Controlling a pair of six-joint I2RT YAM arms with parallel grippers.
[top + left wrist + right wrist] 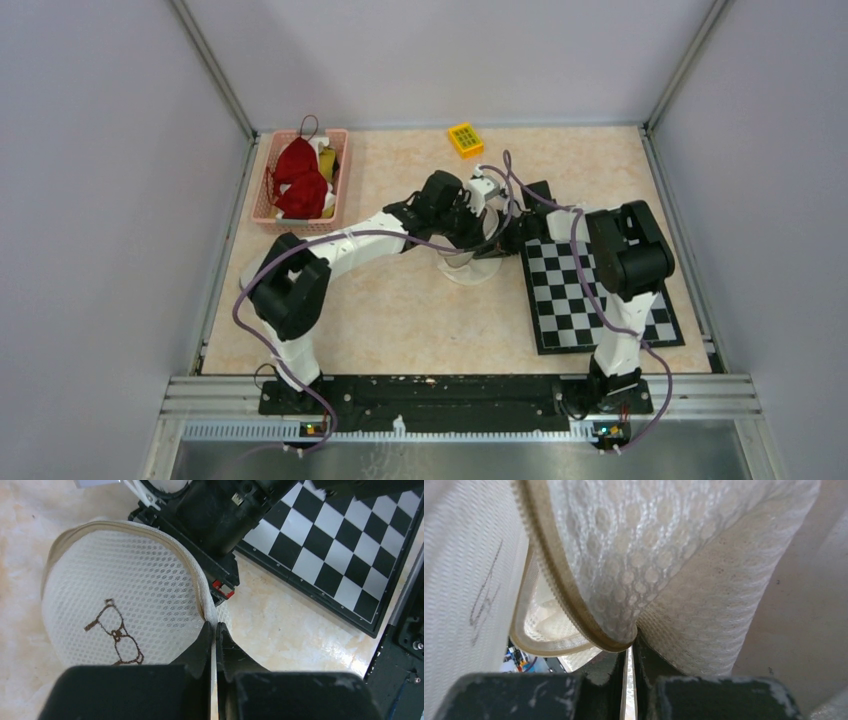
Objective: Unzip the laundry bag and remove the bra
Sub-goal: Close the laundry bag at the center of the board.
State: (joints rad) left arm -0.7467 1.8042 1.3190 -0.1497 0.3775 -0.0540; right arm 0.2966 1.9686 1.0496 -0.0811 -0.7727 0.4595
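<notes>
The left arm (350,243) and right arm (626,252) are bending inward. The left fingers (192,662) and right fingers (647,666) are pinching the laundry bag (125,590).

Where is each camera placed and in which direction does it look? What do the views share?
Top external: above and behind the bases, looking down on the table; left arm and right arm show whole.
Left wrist: looks down along the left fingers, shut on the laundry bag's edge; right arm and chessboard beyond.
Right wrist: pressed close to the laundry bag's mesh and zipper; only the right fingers show, pinching it.
All three share the laundry bag.
</notes>
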